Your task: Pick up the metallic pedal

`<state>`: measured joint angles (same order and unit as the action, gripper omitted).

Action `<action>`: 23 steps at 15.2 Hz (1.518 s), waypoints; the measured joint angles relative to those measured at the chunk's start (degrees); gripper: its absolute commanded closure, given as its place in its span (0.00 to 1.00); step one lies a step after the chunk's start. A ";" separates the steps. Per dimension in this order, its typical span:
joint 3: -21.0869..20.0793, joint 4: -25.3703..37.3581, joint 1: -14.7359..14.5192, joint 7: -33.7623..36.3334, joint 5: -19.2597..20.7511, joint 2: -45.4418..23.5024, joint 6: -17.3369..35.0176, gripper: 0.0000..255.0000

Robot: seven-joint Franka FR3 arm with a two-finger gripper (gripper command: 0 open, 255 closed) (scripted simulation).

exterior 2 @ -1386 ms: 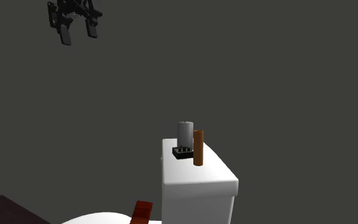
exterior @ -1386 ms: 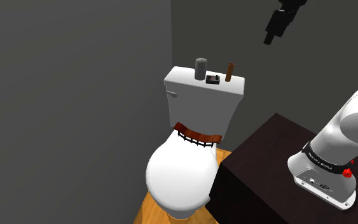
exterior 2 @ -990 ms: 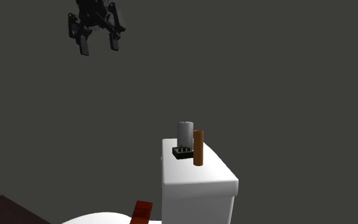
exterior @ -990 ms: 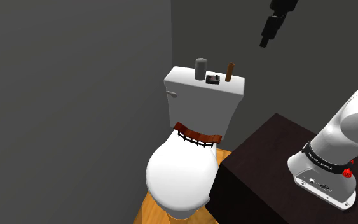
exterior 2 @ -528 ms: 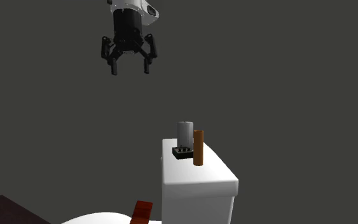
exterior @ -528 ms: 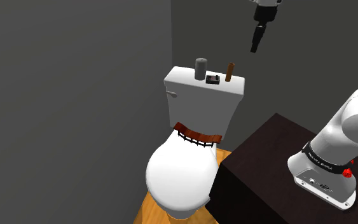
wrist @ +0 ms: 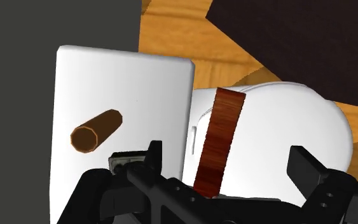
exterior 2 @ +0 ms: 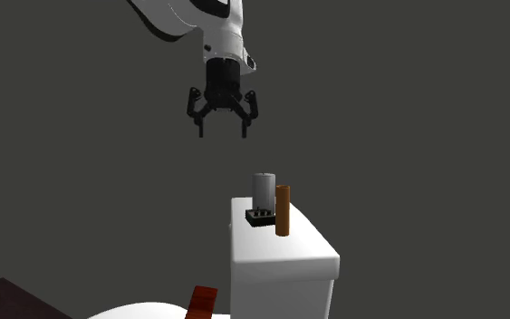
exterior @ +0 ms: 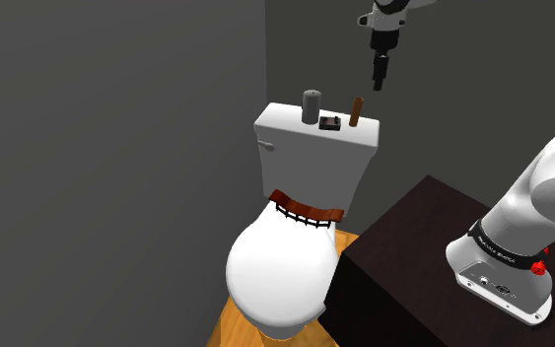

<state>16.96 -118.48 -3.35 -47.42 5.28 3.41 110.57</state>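
While the small black box-shaped pedal with a grey top [exterior: 330, 123] sits on the white toilet tank [exterior: 287, 122] between a grey cylinder [exterior: 311, 105] and a brown rod [exterior: 356, 110], the all-black gripper [exterior 2: 222, 132] hangs well above, fingers spread apart.

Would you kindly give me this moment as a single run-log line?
phase: pre-grasp | gripper: open, empty, in air above toilet tank | dark pedal: on the tank, between grey cylinder and brown cylinder, untouched

Small black pedal [exterior: 330, 123] on white tank [exterior: 290, 120]
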 measured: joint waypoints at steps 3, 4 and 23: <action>0.57 5.35 0.41 -6.52 -1.33 -7.72 0.51 0.00; 0.44 7.19 0.46 -8.28 -1.72 -10.11 0.41 0.00; -4.25 41.87 5.32 -29.82 -3.42 -48.58 -2.81 0.00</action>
<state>12.70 -76.61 1.97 -77.24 1.86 -45.17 107.76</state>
